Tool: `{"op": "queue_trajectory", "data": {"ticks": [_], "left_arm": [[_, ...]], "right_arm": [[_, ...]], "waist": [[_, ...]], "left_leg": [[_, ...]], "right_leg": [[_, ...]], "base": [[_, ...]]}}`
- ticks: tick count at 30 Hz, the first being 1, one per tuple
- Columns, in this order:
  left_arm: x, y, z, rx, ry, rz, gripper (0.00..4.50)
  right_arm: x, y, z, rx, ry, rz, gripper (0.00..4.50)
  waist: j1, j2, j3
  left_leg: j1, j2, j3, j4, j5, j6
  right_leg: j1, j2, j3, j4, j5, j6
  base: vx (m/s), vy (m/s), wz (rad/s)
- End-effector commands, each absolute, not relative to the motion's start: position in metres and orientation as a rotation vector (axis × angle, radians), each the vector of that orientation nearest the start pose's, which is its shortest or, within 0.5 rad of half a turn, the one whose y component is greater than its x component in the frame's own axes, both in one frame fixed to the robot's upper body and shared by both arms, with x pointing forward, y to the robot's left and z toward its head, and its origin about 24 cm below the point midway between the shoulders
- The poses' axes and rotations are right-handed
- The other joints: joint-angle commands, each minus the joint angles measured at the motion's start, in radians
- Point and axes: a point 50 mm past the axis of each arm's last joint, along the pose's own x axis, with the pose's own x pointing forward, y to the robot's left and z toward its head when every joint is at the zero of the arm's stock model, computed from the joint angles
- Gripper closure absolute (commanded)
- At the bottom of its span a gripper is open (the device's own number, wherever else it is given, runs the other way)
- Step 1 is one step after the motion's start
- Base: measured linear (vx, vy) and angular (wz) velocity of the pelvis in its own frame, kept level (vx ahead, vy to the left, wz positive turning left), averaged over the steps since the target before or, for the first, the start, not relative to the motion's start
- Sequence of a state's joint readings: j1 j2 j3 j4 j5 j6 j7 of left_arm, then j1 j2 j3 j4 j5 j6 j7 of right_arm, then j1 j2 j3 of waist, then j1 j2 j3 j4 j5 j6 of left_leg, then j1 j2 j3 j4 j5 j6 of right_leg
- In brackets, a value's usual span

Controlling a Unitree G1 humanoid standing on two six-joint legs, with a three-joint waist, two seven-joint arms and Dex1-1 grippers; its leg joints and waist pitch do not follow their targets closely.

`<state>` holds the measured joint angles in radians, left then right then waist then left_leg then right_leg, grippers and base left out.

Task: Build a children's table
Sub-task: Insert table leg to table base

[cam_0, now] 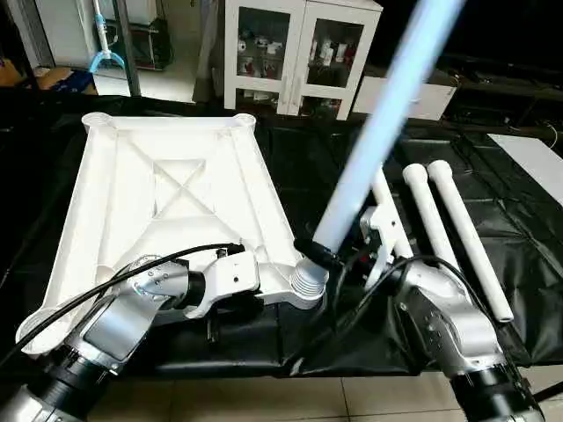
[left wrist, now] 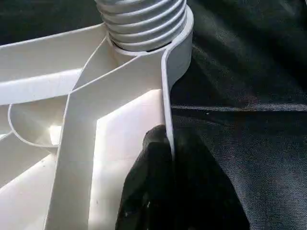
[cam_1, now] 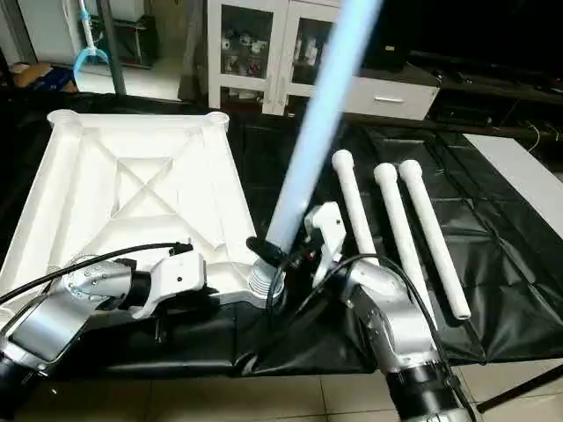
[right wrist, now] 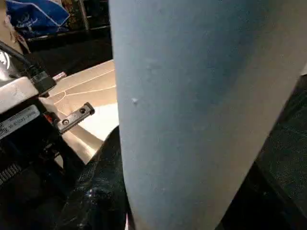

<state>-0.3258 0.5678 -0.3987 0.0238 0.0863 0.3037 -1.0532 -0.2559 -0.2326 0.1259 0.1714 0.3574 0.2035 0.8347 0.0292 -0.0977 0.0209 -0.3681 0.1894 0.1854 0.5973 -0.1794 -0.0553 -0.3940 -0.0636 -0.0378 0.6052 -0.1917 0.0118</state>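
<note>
Left eye view: the white plastic rectangular tabletop [cam_0: 167, 202] lies ribbed side up on black sheeting, its five-o'clock corner socket [cam_0: 308, 283] taking a long white tube leg [cam_0: 387, 119]. Left gripper [left wrist: 168, 153] pinches the rim; right gripper [cam_0: 318, 252] clasps the leg's base. Three spare legs [cam_0: 462, 237] lie at three o'clock. Hold the leg upright while twisting the threads in.

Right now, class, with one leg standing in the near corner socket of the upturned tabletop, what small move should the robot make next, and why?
Probably twist the leg further into the corner socket. Its ribbed threaded end still shows above the socket, so it is not fully seated. The right gripper grips the leg near its base, while the left gripper is clamped on the tabletop rim, steadying it. Three more legs wait on the black sheet.
</note>
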Motion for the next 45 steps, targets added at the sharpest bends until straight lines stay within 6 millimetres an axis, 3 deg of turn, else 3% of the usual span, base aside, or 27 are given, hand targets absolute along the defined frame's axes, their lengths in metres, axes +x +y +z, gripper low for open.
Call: {"op": "queue_trajectory", "data": {"ticks": [1, 12, 13, 14, 18, 21, 22, 24, 32, 45], "left_arm": [[0.260, 0.139, 0.046, 0.635, 0.500, -1.273, 4.50], [0.259, 0.140, 0.047, 0.636, 0.494, -1.275, 4.50], [0.259, 0.140, 0.047, 0.635, 0.494, -1.284, 4.50], [0.259, 0.140, 0.047, 0.633, 0.494, -1.290, 4.50], [0.259, 0.140, 0.047, 0.633, 0.495, -1.296, 4.50], [0.258, 0.139, 0.047, 0.637, 0.495, -1.300, 4.50], [0.258, 0.139, 0.047, 0.637, 0.495, -1.301, 4.50], [0.258, 0.139, 0.047, 0.638, 0.495, -1.301, 4.50], [0.257, 0.139, 0.046, 0.641, 0.499, -1.296, 4.50], [0.261, 0.140, 0.048, 0.647, 0.483, -1.276, 4.50]], "right_arm": [[0.263, -0.139, 0.015, 0.104, 0.340, 0.898, 2.68], [0.253, -0.145, -0.006, 0.139, 0.472, 0.851, 2.68], [0.255, -0.147, -0.009, 0.133, 0.505, 0.851, 2.68], [0.257, -0.149, -0.010, 0.124, 0.528, 0.852, 2.68], [0.265, -0.152, -0.006, 0.103, 0.530, 0.854, 2.68], [0.280, -0.153, 0.005, 0.089, 0.511, 0.877, 2.68], [0.283, -0.153, 0.008, 0.089, 0.509, 0.886, 2.68], [0.285, -0.152, 0.010, 0.095, 0.525, 0.920, 2.68], [0.282, -0.156, 0.003, 0.058, 0.567, 0.929, 2.68], [0.283, -0.151, 0.008, 0.058, 0.439, 0.871, 2.68]], "waist": [[-0.014, 0.006, -0.016], [-0.029, 0.009, -0.011], [-0.027, 0.024, -0.012], [-0.034, 0.018, -0.013], [-0.048, 0.020, -0.010], [-0.058, 0.024, -0.010], [-0.061, 0.018, -0.009], [-0.064, 0.019, -0.007], [-0.057, 0.015, -0.009], [-0.066, 0.023, -0.001]], "left_leg": [[0.032, 0.044, -0.035, -0.089, -0.538, -0.063], [0.038, 0.044, -0.045, -0.097, -0.606, -0.072], [0.040, 0.044, -0.047, -0.097, -0.613, -0.075], [0.037, 0.043, -0.047, -0.098, -0.614, -0.075], [0.035, 0.040, -0.059, -0.099, -0.661, -0.081], [0.034, 0.041, -0.070, -0.108, -0.710, -0.092], [0.035, 0.040, -0.069, -0.106, -0.715, -0.090], [0.042, 0.037, -0.068, -0.102, -0.727, -0.085], [0.034, 0.040, -0.063, -0.105, -0.675, -0.076], [0.043, 0.038, -0.072, -0.107, -0.770, -0.084]], "right_leg": [[-0.020, -0.073, 0.039, -0.115, -0.637, -0.053], [-0.022, -0.074, 0.034, -0.126, -0.657, -0.052], [-0.022, -0.076, 0.035, -0.125, -0.655, -0.054], [-0.020, -0.073, 0.034, -0.126, -0.650, -0.054], [-0.017, -0.077, 0.025, -0.132, -0.699, -0.045], [-0.011, -0.073, 0.016, -0.131, -0.660, -0.054], [-0.014, -0.073, 0.015, -0.133, -0.664, -0.055], [-0.020, -0.077, 0.013, -0.138, -0.688, -0.053], [-0.017, -0.085, 0.027, -0.129, -0.643, -0.066], [-0.025, -0.081, 0.012, -0.146, -0.723, -0.036]], "base": [[0.000, 0.000, 0.00], [0.000, 0.000, 0.00], [0.000, 0.000, 0.00], [0.000, 0.000, 0.00], [0.000, 0.000, 0.00], [0.000, 0.000, 0.00], [0.000, 0.000, 0.00], [0.000, 0.000, 0.00], [0.000, 0.000, 0.00], [0.000, 0.000, 0.00]]}}
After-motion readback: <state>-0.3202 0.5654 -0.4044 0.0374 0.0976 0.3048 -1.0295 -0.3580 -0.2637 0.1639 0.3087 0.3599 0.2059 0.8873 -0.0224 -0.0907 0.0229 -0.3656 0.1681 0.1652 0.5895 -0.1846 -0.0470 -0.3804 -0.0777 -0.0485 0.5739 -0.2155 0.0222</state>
